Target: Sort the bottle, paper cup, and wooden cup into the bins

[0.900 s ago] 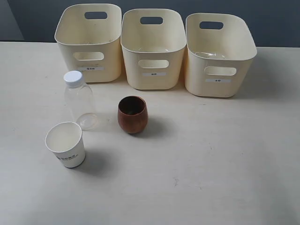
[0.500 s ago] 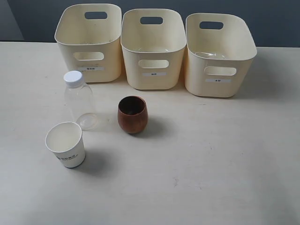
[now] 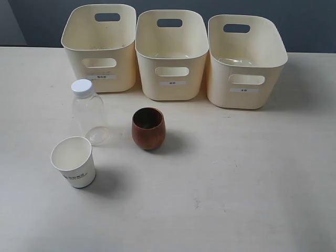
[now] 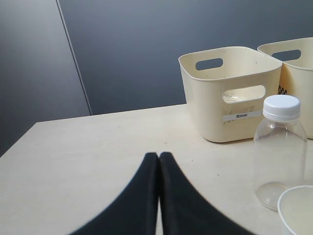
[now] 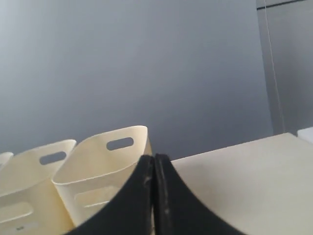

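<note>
Nothing has shifted since the earlier exterior frames: every item stands where it stood. The cream table [image 3: 252, 173] carries all items. Three bins stand in a row along its far edge: left bin [image 3: 100, 47], middle bin [image 3: 171, 55], right bin [image 3: 245, 60], the left two just beside each other, each with a small front label. All three appear to hold nothing. The bottle [image 3: 86, 111] stands upright in front of the left bin, white cap on. The wooden cup [image 3: 148, 128] stands upright to its right, in front of the middle bin. The paper cup [image 3: 73, 161] stands upright nearest the camera, just beside the bottle's base. The left pincer [image 4: 159, 161] is fully closed, fingers pressed together, gripping nothing; likewise the right pincer [image 5: 154, 164]. Neither arm appears in the exterior view.
</note>
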`<action>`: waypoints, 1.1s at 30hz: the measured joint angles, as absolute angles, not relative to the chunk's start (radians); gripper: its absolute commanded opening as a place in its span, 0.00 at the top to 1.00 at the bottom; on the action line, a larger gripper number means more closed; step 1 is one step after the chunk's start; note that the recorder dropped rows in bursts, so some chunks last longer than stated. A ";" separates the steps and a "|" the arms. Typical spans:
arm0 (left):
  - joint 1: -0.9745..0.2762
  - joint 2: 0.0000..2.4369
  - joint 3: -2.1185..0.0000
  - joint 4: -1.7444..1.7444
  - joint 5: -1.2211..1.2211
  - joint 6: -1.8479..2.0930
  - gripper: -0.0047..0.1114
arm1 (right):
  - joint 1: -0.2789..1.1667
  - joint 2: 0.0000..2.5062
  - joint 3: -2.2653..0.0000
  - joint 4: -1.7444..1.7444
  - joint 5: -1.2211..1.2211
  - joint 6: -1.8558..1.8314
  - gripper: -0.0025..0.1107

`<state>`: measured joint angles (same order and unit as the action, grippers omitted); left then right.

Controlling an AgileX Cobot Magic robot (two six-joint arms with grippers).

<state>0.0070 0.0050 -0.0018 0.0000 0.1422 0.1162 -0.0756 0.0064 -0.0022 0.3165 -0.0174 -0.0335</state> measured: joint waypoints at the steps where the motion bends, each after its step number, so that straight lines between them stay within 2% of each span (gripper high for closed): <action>1: 0.007 0.005 -0.002 0.000 0.142 0.116 0.96 | -0.076 0.006 -0.002 0.362 -0.013 -0.029 0.98; 26: 0.007 0.005 -0.002 0.000 0.142 0.116 0.96 | -0.076 0.006 -0.002 0.457 0.022 -0.023 0.98; 33: 0.007 0.005 -0.002 0.000 0.142 0.116 0.96 | -0.076 0.006 -0.002 0.507 -0.066 -0.011 0.98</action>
